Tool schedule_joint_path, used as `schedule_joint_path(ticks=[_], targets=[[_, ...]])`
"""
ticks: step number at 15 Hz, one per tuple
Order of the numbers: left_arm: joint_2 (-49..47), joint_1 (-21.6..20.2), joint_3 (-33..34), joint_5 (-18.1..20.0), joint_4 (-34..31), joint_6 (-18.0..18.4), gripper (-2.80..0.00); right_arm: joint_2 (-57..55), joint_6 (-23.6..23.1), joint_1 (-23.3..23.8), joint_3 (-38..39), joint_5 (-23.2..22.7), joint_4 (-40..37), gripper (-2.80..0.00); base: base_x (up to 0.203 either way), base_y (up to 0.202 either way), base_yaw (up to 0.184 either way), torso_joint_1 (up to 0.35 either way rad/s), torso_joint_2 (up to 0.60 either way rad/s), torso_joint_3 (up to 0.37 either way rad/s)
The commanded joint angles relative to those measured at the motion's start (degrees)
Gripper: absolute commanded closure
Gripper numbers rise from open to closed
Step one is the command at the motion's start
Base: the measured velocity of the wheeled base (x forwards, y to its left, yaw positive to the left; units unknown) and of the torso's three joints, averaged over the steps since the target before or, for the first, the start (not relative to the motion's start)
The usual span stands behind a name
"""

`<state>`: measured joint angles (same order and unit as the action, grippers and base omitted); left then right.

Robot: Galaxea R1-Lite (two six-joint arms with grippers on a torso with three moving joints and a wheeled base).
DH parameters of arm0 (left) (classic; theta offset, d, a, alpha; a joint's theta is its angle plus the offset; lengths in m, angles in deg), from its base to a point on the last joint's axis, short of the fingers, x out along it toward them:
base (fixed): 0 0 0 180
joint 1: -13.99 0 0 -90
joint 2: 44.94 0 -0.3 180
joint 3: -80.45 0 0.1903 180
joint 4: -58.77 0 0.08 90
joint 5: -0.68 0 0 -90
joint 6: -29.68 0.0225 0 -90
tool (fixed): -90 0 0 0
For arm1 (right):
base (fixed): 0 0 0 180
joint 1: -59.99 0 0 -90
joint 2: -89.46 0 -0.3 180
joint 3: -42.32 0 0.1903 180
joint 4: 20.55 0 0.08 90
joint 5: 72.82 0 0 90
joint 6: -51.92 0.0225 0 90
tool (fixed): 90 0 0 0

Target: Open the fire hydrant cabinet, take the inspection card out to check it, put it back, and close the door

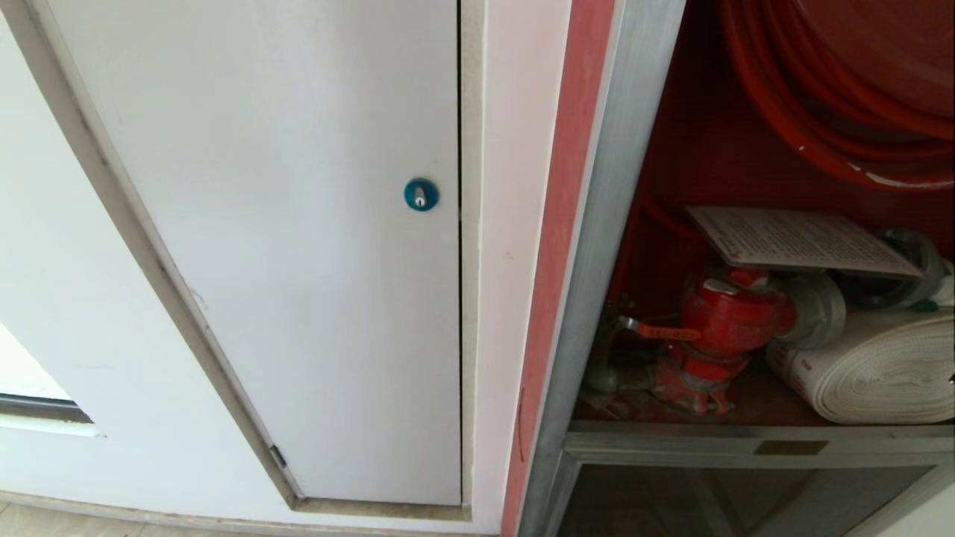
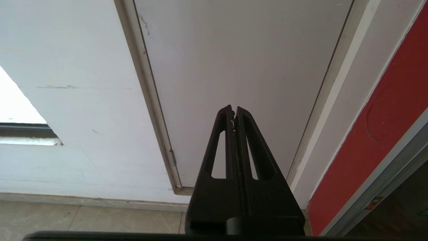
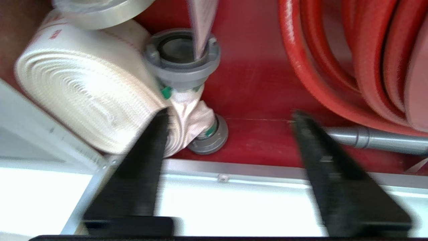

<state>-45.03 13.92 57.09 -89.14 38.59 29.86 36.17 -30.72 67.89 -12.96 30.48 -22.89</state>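
The fire hydrant cabinet (image 1: pixel 619 224) stands open at the right of the head view, showing its red inside. The inspection card (image 1: pixel 802 242) lies flat on top of the red valve (image 1: pixel 727 313), above the rolled white hose (image 1: pixel 880 365). The door is out of view. Neither arm shows in the head view. In the right wrist view my right gripper (image 3: pixel 230 115) is open and holds nothing, in front of the cabinet's red back wall (image 3: pixel 254 83), beside the white hose (image 3: pixel 83 87). The card (image 3: pixel 202 23) shows there edge-on over a grey coupling (image 3: pixel 182 57). My left gripper (image 2: pixel 233 108) is shut and parked.
A plain white panel (image 1: pixel 298 224) with a blue round lock (image 1: pixel 421 195) fills the left of the head view. The red hose reel (image 1: pixel 843 82) hangs in the cabinet's upper part. An aluminium sill (image 1: pixel 746 440) borders the compartment below. Tiled floor (image 2: pixel 83 221) lies under the left gripper.
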Motion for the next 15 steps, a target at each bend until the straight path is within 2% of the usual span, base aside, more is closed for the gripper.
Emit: schedule_joint_path(ticks=[1, 6, 9, 15], targets=[[-0.08, -0.01, 1.14, 0.08, 0.06, -0.01, 0.00, 1.79, -0.42, 0.01, 0.01, 0.04, -0.57, 0.00, 0.000, 0.000, 0.000, 0.000, 0.00, 0.000], [-0.08, -0.01, 1.14, 0.07, 0.06, -0.01, 0.00, 2.28, -0.05, 0.01, 0.06, -0.03, -0.76, 0.00, 0.000, 0.000, 0.000, 0.000, 0.00, 0.000], [-0.08, -0.01, 1.14, 0.06, 0.06, -0.01, 0.00, 2.53, 5.47, 0.01, -0.23, -0.03, -0.89, 0.00, 0.000, 0.000, 0.000, 0.000, 0.00, 0.000], [-0.08, -0.01, 1.14, 0.08, 0.06, -0.01, 0.00, 3.31, 20.56, -0.03, 1.31, -0.12, -0.74, 0.00, 0.000, 0.000, 0.000, 0.000, 0.00, 0.000]])
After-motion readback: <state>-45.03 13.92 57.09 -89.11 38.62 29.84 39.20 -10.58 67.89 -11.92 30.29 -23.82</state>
